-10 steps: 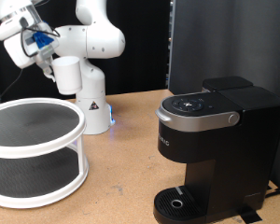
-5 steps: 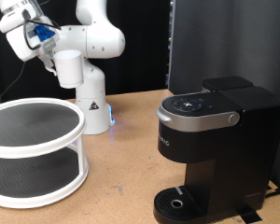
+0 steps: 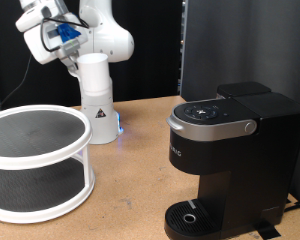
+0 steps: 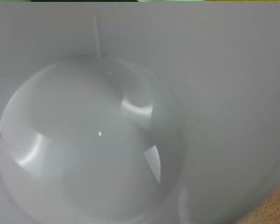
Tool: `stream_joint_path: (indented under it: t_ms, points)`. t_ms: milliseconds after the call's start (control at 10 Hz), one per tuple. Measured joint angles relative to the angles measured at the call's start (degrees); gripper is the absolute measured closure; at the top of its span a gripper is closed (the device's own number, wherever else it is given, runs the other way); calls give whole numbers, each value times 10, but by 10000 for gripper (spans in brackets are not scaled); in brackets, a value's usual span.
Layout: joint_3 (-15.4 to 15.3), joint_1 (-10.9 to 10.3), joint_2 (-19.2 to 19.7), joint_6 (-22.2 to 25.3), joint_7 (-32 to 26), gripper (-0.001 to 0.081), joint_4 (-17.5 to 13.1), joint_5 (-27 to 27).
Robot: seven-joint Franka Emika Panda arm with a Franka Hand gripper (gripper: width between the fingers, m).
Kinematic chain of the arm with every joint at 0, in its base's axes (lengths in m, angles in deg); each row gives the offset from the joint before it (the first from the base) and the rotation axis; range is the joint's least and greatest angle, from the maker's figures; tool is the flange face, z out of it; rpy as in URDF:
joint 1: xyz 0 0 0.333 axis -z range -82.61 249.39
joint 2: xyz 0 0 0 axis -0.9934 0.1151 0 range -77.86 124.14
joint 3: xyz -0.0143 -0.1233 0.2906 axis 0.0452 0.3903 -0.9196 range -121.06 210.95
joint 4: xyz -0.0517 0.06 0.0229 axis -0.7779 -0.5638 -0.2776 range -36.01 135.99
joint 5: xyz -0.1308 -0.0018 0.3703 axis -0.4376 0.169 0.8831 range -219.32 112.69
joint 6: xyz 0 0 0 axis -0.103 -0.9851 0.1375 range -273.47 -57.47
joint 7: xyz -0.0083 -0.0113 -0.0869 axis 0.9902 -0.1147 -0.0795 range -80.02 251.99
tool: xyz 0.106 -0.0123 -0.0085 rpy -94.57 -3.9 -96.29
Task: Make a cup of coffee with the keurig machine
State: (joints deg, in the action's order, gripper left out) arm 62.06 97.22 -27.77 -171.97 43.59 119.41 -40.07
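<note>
The cup (image 4: 93,140) fills the wrist view: I look straight into its plain white, glossy inside, and no fingers show there. In the exterior view my gripper (image 3: 42,25) hangs high in the air at the top left, far from the table, with a white shape at its end that I take to be the cup. The keurig machine (image 3: 230,150) stands at the exterior view's right, matte black with a silver-grey band, lid down. Its round drip tray (image 3: 195,218) is bare.
A white two-tier round rack (image 3: 35,160) with dark shelves stands at the exterior view's left. The arm's white base (image 3: 98,100) is behind it at the table's back. A black panel (image 3: 200,50) rises behind the machine.
The hand has swung towards the exterior view's right and slightly up, from the far top-left corner towards the arm's column. The machine and the rack have not moved.
</note>
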Motion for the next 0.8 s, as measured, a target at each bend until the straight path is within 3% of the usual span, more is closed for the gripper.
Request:
stream_joint_path:
  t_ms: [300, 500, 800]
  points:
    - [-54, -25, 38, -75, 62, 734, 0, 35]
    - [-80, -37, 73, -100, 90, 734, -10, 42]
    - [-75, -38, 70, -99, 87, 734, -9, 43]
